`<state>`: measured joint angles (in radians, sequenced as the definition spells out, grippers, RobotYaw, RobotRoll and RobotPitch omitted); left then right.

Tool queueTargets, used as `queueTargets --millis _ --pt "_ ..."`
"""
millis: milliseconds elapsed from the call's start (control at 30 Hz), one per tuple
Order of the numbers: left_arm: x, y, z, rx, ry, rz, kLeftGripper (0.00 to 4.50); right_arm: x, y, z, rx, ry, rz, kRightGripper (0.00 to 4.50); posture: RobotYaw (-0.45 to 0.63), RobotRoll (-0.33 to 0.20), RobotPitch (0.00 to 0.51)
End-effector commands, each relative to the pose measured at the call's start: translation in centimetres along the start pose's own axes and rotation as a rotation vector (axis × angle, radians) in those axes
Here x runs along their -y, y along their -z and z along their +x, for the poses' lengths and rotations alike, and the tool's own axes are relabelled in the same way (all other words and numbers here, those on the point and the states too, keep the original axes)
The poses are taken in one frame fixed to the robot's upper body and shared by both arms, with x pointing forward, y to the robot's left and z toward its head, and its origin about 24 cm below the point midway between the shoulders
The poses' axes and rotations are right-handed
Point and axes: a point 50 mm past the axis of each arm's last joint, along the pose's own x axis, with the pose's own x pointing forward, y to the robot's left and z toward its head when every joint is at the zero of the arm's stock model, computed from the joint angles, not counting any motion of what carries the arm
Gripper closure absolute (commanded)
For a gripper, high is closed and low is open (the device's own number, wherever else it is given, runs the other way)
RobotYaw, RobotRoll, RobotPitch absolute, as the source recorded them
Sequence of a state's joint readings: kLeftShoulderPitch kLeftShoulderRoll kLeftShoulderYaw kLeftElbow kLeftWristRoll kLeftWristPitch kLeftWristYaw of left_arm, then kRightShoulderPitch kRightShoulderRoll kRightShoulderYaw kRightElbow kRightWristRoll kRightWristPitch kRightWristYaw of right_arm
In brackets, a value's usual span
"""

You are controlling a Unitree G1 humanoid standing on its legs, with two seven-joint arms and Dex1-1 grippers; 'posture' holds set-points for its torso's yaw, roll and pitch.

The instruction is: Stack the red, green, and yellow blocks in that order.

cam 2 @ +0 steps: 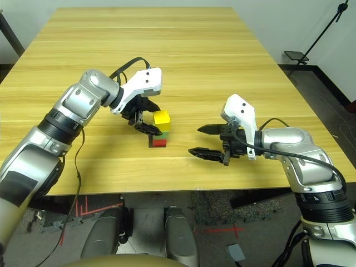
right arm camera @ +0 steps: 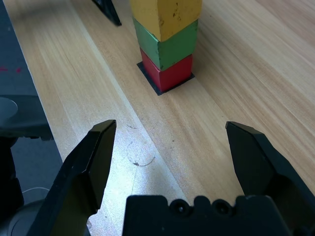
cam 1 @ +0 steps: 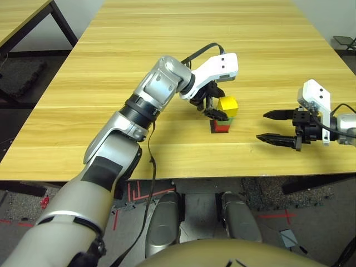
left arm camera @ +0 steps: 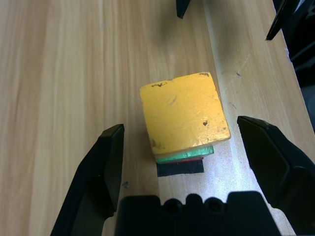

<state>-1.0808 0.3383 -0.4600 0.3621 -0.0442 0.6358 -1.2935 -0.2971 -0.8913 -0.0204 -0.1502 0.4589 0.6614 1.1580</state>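
Fingers of the left gripper (left arm camera: 179,147) spread open around the yellow block (left arm camera: 183,112), untouching; it tops the green block (right arm camera: 170,46) and red block (right arm camera: 170,73) mid-worktop (cam 1: 111,83). Right gripper (cam 2: 207,141) gapes nearby, right.

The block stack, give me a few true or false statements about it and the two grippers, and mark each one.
1. The yellow block is on top of the stack. True.
2. The red block sits on the green block. False: red is at the bottom, on a black patch, with green above it.
3. The left gripper is shut on the yellow block. False: its fingers stand open on either side of the stack, clear of it.
4. The right gripper is open and holds nothing. True.
5. The right gripper touches the stack. False: bare table lies between them.
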Motion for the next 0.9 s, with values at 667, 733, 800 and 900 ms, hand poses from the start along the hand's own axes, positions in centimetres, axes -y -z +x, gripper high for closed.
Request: queueTargets --millis 667,733,800,900 --pt "3.9 13.4 -10.6 0.535 -1.408 -0.549 0.01 10.3 5.3 -6.1 0.503 0.976 0.264 0.0 0.08 -0.088 0.063" --pt "3.9 14.0 -10.3 0.558 -1.457 -0.543 0.01 10.7 5.7 -5.7 0.514 0.994 0.263 0.0 0.08 -0.092 0.066" --pt "3.9 14.6 -10.1 0.546 -1.509 -0.506 0.01 10.8 6.3 -5.4 0.511 1.011 0.272 0.0 0.07 -0.101 0.069" --pt "4.4 15.8 -9.4 0.515 -1.579 -0.48 0.01 10.9 7.4 -5.3 0.488 1.046 0.267 0.0 0.07 -0.106 0.075"
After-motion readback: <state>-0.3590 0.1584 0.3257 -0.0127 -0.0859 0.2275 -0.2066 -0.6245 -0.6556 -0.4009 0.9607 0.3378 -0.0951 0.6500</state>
